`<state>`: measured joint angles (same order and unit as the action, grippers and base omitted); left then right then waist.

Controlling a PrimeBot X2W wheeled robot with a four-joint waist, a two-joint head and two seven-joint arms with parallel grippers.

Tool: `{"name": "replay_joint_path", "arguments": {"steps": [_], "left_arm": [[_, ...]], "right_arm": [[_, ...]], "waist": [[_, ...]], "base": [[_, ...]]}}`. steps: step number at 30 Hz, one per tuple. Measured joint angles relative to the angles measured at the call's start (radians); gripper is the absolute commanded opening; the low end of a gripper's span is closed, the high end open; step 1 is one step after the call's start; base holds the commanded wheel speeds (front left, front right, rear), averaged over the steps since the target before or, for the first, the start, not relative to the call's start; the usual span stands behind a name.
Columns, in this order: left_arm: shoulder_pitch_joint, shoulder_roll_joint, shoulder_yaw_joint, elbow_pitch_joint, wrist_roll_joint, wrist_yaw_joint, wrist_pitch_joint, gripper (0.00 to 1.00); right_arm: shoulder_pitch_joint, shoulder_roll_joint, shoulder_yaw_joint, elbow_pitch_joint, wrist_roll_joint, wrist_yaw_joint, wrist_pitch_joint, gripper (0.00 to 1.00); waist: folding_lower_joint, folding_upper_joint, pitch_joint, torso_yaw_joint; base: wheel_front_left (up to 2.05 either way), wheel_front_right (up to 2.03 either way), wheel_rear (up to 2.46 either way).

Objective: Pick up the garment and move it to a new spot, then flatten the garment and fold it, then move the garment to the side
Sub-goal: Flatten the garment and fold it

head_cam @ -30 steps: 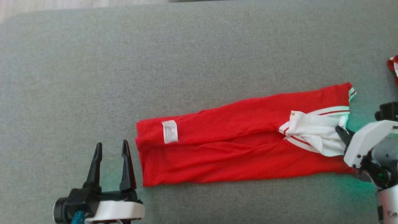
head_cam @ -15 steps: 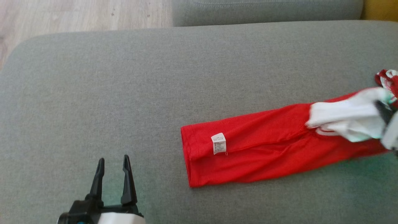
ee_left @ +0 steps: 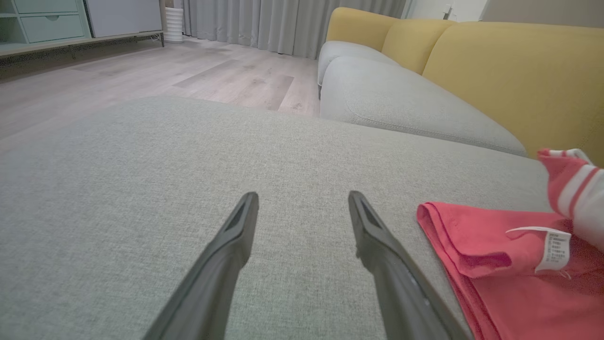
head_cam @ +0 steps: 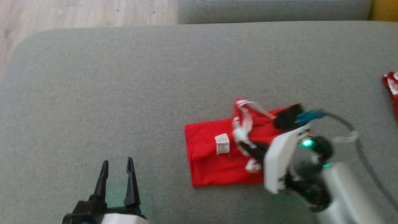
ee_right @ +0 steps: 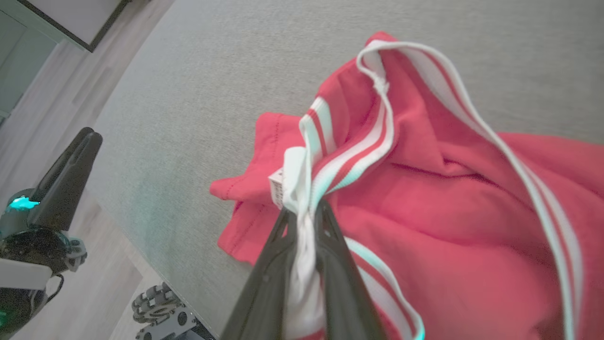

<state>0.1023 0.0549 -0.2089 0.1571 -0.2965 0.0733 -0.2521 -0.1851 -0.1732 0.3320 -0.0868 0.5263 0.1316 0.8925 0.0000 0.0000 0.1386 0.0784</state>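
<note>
The garment (head_cam: 211, 158) is red with white striped trim and a white label, lying doubled over on the grey couch seat (head_cam: 124, 93). My right gripper (head_cam: 244, 144) is shut on the garment's white trimmed end, held over the red body near the label. In the right wrist view the fingers (ee_right: 302, 215) pinch a strip of white fabric, with the garment (ee_right: 448, 212) bunched beyond them. My left gripper (head_cam: 117, 163) stands open above bare cushion, left of the garment's folded edge. In the left wrist view its fingers (ee_left: 302, 200) hold nothing and the garment (ee_left: 495, 269) lies to the right.
Another red and white cloth item (head_cam: 392, 90) lies at the seat's far right edge. A yellow sofa back (ee_left: 495, 71) and a grey cushion (ee_left: 401, 104) stand beyond. Wooden floor (head_cam: 77, 12) lies past the seat's rounded left corner.
My right gripper has carried the white-trimmed end leftward over the red body, doubling the garment to about half its length. The head camera has shifted. The left gripper stays open.
</note>
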Motion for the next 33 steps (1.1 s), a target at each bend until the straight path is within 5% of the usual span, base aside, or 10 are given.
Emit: {"name": "replay_joint_path", "arguments": {"steps": [9,20,21,22,23,30,32,33], "left_arm": [[-0.002,0.0,-0.02,0.008,-0.002,0.007,0.0,1.0],[-0.002,0.0,-0.045,0.034,-0.002,0.01,0.0,1.0],[-0.002,0.0,-0.045,0.036,-0.002,0.01,0.0,1.0],[-0.002,0.0,-0.046,0.037,-0.002,0.009,0.0,1.0],[-0.002,0.0,-0.046,0.039,-0.002,0.009,0.0,1.0],[0.007,0.0,-0.04,0.038,-0.002,0.016,0.0,1.0],[0.01,0.0,-0.037,0.035,-0.001,0.016,0.0,1.0],[0.011,0.0,-0.031,0.032,0.001,0.016,0.0,1.0]], "right_arm": [[-0.003,0.098,0.085,0.15,-0.031,0.0,-0.158,0.0],[-0.052,0.102,0.181,0.232,0.062,0.0,-0.306,0.01],[-0.055,0.102,0.188,0.236,0.079,0.0,-0.323,0.31],[-0.056,0.102,0.194,0.24,0.096,0.0,-0.347,0.31],[-0.056,0.102,0.198,0.244,0.114,0.0,-0.374,1.0],[-0.056,0.103,0.191,0.201,0.207,0.0,-0.499,1.0],[-0.054,0.104,0.143,0.168,0.177,0.0,-0.532,1.0],[-0.051,0.104,0.076,0.14,0.071,0.0,-0.562,1.0]], "waist": [[0.0,0.0,0.006,0.028],[0.0,0.0,-0.001,0.024],[0.0,0.0,-0.004,0.024],[0.0,0.0,-0.007,0.024],[0.0,0.0,-0.009,0.023],[0.0,0.0,-0.033,0.014],[0.0,0.0,-0.039,0.005],[0.0,0.0,-0.044,-0.004]], "base": [[0.0,0.0,0.0],[0.0,0.0,0.0],[0.0,0.0,0.0],[0.0,0.0,0.0],[0.0,0.0,0.0],[0.0,0.0,0.0],[0.0,0.0,0.0],[0.0,0.0,0.0]]}}
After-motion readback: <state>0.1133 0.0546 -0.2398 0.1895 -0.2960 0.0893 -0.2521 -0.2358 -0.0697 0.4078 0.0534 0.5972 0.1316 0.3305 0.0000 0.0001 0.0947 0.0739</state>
